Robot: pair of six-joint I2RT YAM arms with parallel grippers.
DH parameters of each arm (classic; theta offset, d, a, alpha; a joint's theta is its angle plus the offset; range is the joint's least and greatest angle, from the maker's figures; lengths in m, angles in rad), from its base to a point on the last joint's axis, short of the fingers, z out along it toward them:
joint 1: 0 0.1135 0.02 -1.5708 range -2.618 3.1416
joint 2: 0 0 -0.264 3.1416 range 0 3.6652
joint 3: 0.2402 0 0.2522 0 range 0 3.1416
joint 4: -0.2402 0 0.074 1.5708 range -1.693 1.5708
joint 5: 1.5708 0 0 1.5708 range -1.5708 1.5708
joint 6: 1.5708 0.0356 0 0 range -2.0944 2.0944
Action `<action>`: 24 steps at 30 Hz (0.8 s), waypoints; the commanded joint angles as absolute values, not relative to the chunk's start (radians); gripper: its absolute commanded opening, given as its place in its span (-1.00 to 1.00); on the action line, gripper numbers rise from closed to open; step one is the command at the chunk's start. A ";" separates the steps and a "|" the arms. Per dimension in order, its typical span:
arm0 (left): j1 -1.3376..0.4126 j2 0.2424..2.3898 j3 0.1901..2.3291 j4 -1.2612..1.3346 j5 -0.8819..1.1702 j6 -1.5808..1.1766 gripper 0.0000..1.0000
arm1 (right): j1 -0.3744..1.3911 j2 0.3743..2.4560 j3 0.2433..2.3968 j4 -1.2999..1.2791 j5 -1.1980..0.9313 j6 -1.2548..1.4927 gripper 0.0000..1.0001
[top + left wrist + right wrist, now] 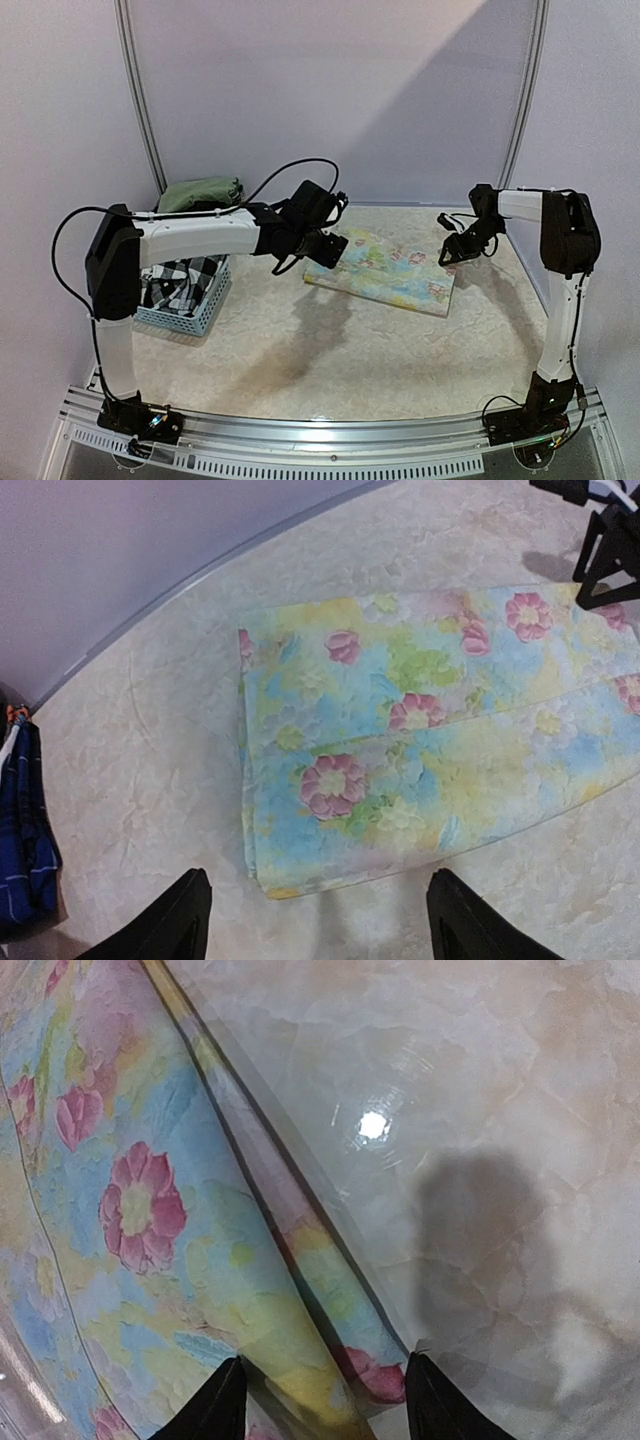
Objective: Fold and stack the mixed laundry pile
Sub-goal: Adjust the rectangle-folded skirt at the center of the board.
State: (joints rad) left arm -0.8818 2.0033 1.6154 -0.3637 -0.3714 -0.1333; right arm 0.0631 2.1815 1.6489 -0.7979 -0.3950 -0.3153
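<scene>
The folded pale floral cloth (pixel 385 268) lay flat on the table (pixel 350 370), towards the far side and between the two arms. In the top view its long axis ran left to right, with the right end angled slightly nearer the arm bases. One layer overlapped another along a line that followed the length. The left gripper (pixel 325 248) hovered over the cloth's left short end with its jaws spread wide and nothing between them. The right gripper (pixel 455 250) hung at the right end, by the far corner. Its jaws were parted around the folded edge in its wrist view, and no cloth was pinched in them. At the table's left edge stood a light blue perforated basket (pixel 200 310) with the black-and-white checked shirt (pixel 180 278) bundled inside. An olive-green piece (pixel 200 192) lay just behind it. A dark blue piece (pixel 25 830) showed at the left edge of the left wrist view. The table top was pale, glossy and marble-patterned, and plain lilac walls (pixel 330 90) enclosed it.
</scene>
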 commanded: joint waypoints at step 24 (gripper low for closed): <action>-0.650 2.171 1.819 -0.543 -0.162 -0.461 0.51 | 0.051 2.225 1.920 -0.904 -0.311 -0.220 0.26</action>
